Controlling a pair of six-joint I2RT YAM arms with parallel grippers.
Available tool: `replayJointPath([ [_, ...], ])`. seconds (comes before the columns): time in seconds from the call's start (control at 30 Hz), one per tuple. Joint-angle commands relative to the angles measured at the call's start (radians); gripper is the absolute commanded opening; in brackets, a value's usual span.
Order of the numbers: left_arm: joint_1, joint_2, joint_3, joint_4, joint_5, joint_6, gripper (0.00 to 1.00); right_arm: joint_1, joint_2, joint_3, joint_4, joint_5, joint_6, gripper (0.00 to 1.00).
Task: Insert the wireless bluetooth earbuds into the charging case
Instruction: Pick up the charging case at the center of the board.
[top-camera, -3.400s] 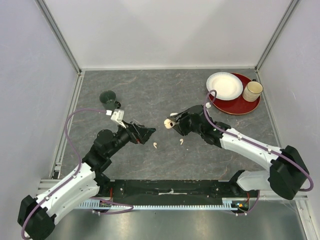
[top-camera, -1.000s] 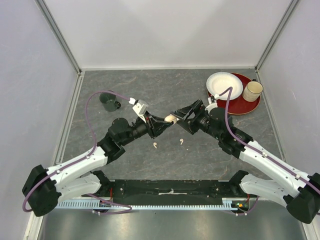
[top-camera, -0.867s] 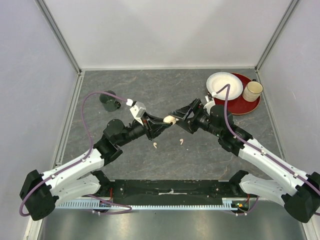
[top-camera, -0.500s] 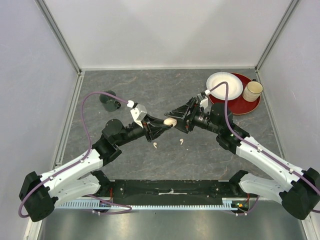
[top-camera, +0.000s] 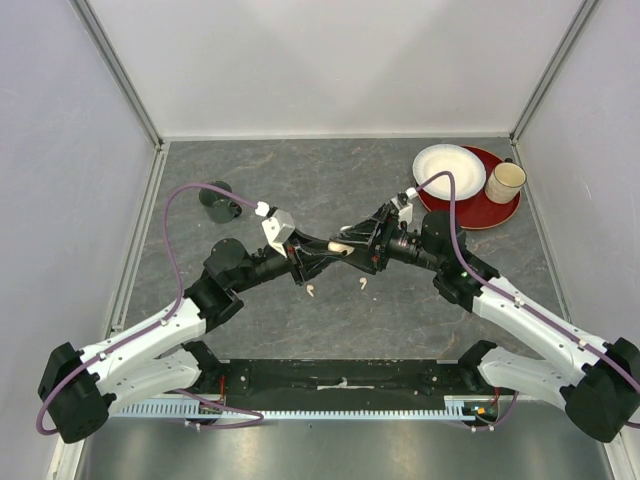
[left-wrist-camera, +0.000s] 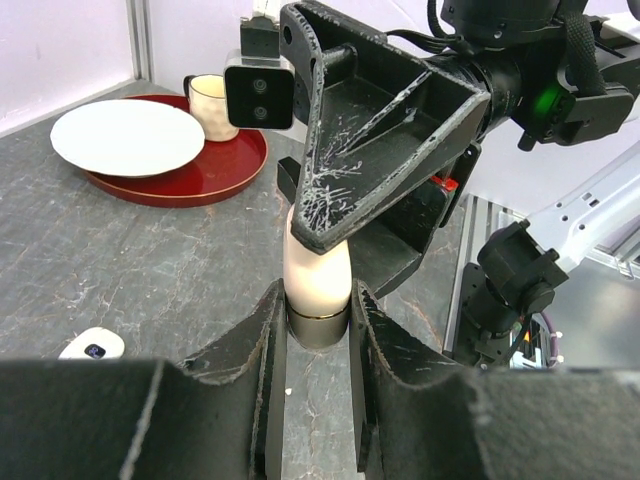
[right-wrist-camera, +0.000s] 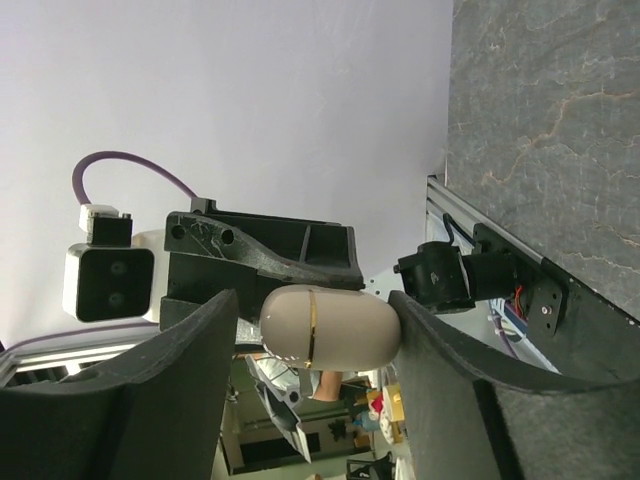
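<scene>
The charging case (top-camera: 338, 246) is a beige capsule with a gold seam, held in the air over the middle of the table. My left gripper (top-camera: 322, 250) is shut on its darker end (left-wrist-camera: 318, 322), both fingers pressed to its sides. From the opposite side, my right gripper (top-camera: 354, 242) stands open around the case's (right-wrist-camera: 330, 330) pale end. One finger (right-wrist-camera: 420, 340) is at its rounded tip, and a gap shows at the other finger. Two earbuds (top-camera: 313, 291) (top-camera: 363, 284) lie on the table below. A white rounded object shows in the left wrist view.
A red tray (top-camera: 500, 212) at the back right carries a white plate (top-camera: 448, 170) and a cream cup (top-camera: 505, 182). A dark green cup (top-camera: 218, 200) lies at the back left. Grey walls close in the table on three sides.
My right gripper has slid left onto the free end of the case and its jaws have widened. The left gripper has closed on the case and moved up.
</scene>
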Motion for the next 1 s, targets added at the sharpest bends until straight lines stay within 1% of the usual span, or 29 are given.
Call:
replayJointPath([
  [0.0, -0.001, 0.007, 0.034, -0.004, 0.012, 0.054, 0.02, 0.005, -0.028, -0.003, 0.037, -0.030, 0.053, 0.64],
  [0.03, 0.000, 0.009, 0.037, -0.007, 0.021, 0.055, 0.02, 0.005, -0.032, -0.006, 0.037, -0.028, 0.059, 0.61],
  [0.07, 0.000, 0.010, 0.040, -0.011, 0.024, 0.056, 0.02, 0.005, -0.033, -0.009, 0.037, -0.026, 0.063, 0.60],
  [0.23, 0.000, 0.006, 0.037, -0.024, 0.024, 0.061, 0.02, 0.006, -0.045, -0.017, 0.026, -0.014, 0.068, 0.60],
  [0.27, -0.001, 0.003, 0.037, -0.024, 0.020, 0.061, 0.02, 0.005, -0.048, -0.017, 0.026, -0.011, 0.068, 0.53],
  [0.33, 0.000, 0.001, 0.037, -0.025, 0.014, 0.061, 0.02, 0.006, -0.053, -0.020, 0.025, -0.002, 0.070, 0.43],
  [0.37, -0.001, -0.002, 0.037, -0.024, 0.012, 0.058, 0.04, 0.005, -0.055, -0.023, 0.023, 0.000, 0.079, 0.33],
  [0.4, 0.000, -0.002, 0.037, -0.024, 0.005, 0.048, 0.05, 0.005, -0.055, -0.029, 0.029, 0.004, 0.083, 0.28],
  [0.47, 0.000, -0.002, 0.033, -0.009, -0.011, 0.038, 0.14, 0.005, -0.058, -0.032, 0.036, 0.007, 0.094, 0.19],
  [0.57, 0.000, 0.006, 0.021, 0.037, -0.025, 0.007, 0.26, 0.005, -0.056, -0.035, 0.048, 0.007, 0.111, 0.10],
  [0.63, 0.000, 0.018, 0.014, 0.068, -0.026, -0.010, 0.34, 0.005, -0.058, -0.045, 0.083, 0.007, 0.140, 0.06],
  [0.73, 0.000, 0.038, -0.001, 0.129, -0.029, -0.034, 0.42, 0.006, -0.055, -0.051, 0.114, 0.009, 0.178, 0.02],
  [0.77, 0.000, 0.043, -0.021, 0.159, -0.032, -0.042, 0.44, 0.005, -0.053, -0.052, 0.126, 0.007, 0.188, 0.01],
  [0.8, 0.000, 0.050, -0.033, 0.223, -0.034, -0.057, 0.47, 0.005, -0.052, -0.057, 0.143, 0.004, 0.207, 0.01],
  [0.9, 0.000, 0.072, -0.067, 0.341, -0.035, -0.076, 0.49, 0.006, -0.041, -0.063, 0.184, -0.002, 0.234, 0.00],
  [0.97, -0.001, 0.092, -0.078, 0.373, -0.032, -0.082, 0.50, 0.005, -0.038, -0.069, 0.209, -0.002, 0.263, 0.00],
])
